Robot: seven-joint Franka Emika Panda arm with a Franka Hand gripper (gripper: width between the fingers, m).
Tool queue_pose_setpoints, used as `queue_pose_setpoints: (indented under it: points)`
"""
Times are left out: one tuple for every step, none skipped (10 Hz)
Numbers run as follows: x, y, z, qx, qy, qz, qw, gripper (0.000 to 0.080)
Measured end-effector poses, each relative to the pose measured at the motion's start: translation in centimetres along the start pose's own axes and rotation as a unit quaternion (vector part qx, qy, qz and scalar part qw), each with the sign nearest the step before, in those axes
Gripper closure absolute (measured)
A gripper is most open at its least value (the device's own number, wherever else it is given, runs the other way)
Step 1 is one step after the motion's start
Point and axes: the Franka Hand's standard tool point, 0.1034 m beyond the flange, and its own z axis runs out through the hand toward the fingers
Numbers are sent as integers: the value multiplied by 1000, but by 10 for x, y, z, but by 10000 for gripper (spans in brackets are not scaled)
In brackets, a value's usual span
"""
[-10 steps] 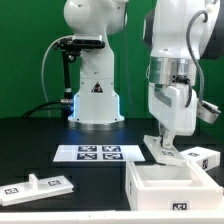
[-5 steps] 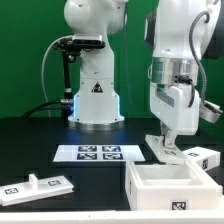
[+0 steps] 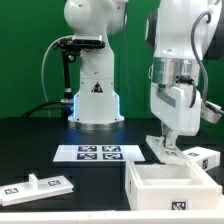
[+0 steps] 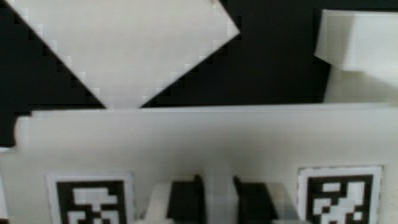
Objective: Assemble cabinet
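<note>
We find the claw (image 3: 167,146) lowered straight onto a flat white plastic panel with square tags (image 3: 155,149). The panel is held tilted above the black table (image 3: 30,140) at the exterior view's right, just beyond the open white box-shaped cabinet body (image 3: 150,190). In the wrist view the panel (image 4: 196,140) fills the lower half of the frame with a tag on either side, so we judge the grip is centred to keep it balanced. The fingers have closed on it. The body sits near, opening upward, probably ready to receive panels. The marker board (image 3: 98,153) lies apart, toward the left.
</note>
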Motion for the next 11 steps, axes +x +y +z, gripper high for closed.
queue_pose_setpoints:
  points:
    - [1, -9, 0, 5, 2, 1, 1000, 734]
    - [3, -19, 0, 10, 5, 0, 1000, 734]
    - [6, -33, 1, 18, 10, 0, 1000, 734]
    - [8, -46, 1, 26, 14, 0, 1000, 734]
    - [8, -58, 1, 33, 18, -1, 999, 734]
    - [7, -71, 1, 41, 22, -1, 999, 734]
    - [6, -78, 1, 47, 24, -3, 999, 734]
    - [6, -77, 0, 47, 24, -3, 999, 734]
    - [6, -77, 0, 47, 24, -3, 999, 734]
    - [6, -77, 0, 47, 24, -3, 999, 734]
    - [6, -77, 0, 47, 24, -3, 999, 734]
